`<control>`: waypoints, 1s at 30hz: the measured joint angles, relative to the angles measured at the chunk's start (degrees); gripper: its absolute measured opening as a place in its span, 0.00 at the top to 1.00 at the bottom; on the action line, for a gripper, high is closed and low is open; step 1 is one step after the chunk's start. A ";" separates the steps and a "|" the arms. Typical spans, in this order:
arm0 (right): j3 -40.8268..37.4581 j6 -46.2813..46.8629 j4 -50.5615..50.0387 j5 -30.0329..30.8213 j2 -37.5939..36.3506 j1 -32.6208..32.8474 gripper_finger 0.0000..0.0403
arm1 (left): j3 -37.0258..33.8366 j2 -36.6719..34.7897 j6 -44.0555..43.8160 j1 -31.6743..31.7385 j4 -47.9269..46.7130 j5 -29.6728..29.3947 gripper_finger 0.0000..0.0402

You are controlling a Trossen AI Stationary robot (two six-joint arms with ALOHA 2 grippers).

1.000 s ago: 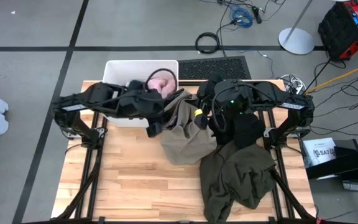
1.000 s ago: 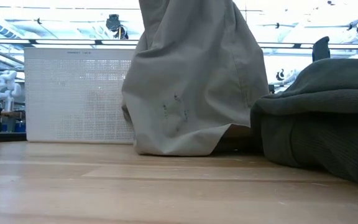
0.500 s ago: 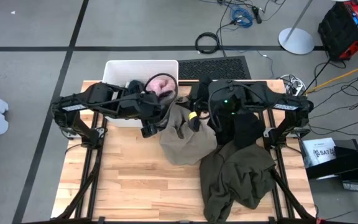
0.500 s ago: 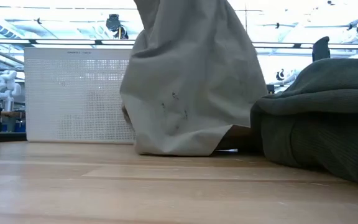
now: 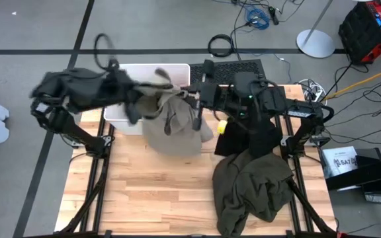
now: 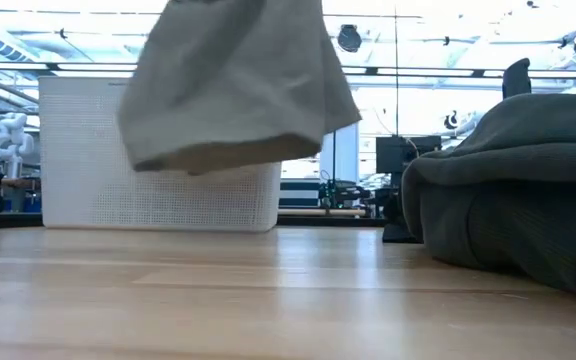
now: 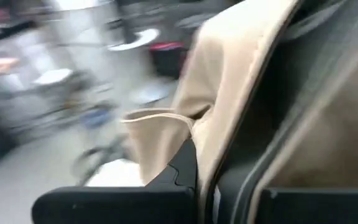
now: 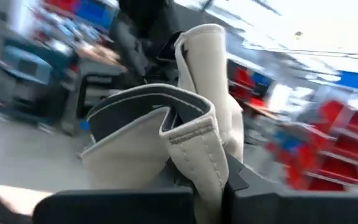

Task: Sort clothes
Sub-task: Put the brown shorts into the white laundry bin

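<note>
The tan khaki garment [image 5: 170, 125] hangs in the air between my two grippers, above the table's far left part and in front of the white bin [image 5: 178, 69]. In the low view its lower edge [image 6: 228, 150] is clear of the wood. My left gripper [image 5: 136, 106] is shut on its left side, my right gripper [image 5: 199, 107] on its right side. The dark olive green garment [image 5: 253, 185] lies heaped on the table's right half, with the black garment [image 5: 260, 139] just beyond it. My left gripper pinches a fold of the khaki cloth [image 7: 211, 146] between its two fingers; the cloth runs up and away from them, and the garment hangs below, clear of the table. My right gripper pinches a thick stitched edge of the khaki garment [image 8: 199, 149], bunched in several layers, between its two fingers. The garment hangs off the table from this hold.
The white perforated bin [image 6: 158, 190] stands at the table's far left edge. A small yellow thing [image 5: 222, 125] is part of my right arm. The olive heap [image 6: 513, 200] fills the right side in the low view. Bare wood [image 5: 144, 192] lies in the near left part.
Both grippers have risen and gone toward the table's far left, toward the bin; my left arm swung fast. The khaki garment, whose lower end rested on the table, now hangs lifted clear and has moved left with them.
</note>
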 joint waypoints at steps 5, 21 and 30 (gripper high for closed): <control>0.11 8.21 -11.11 -4.42 -0.09 4.01 0.99 | -0.36 -1.65 -8.17 -6.28 -5.67 10.45 0.97; -28.49 37.01 10.89 10.78 6.97 31.20 0.99 | -38.88 6.82 -47.84 -40.55 3.15 11.04 0.98; -38.11 49.04 11.01 10.98 6.67 22.06 0.99 | -47.01 7.38 -48.76 -38.38 1.44 3.66 0.98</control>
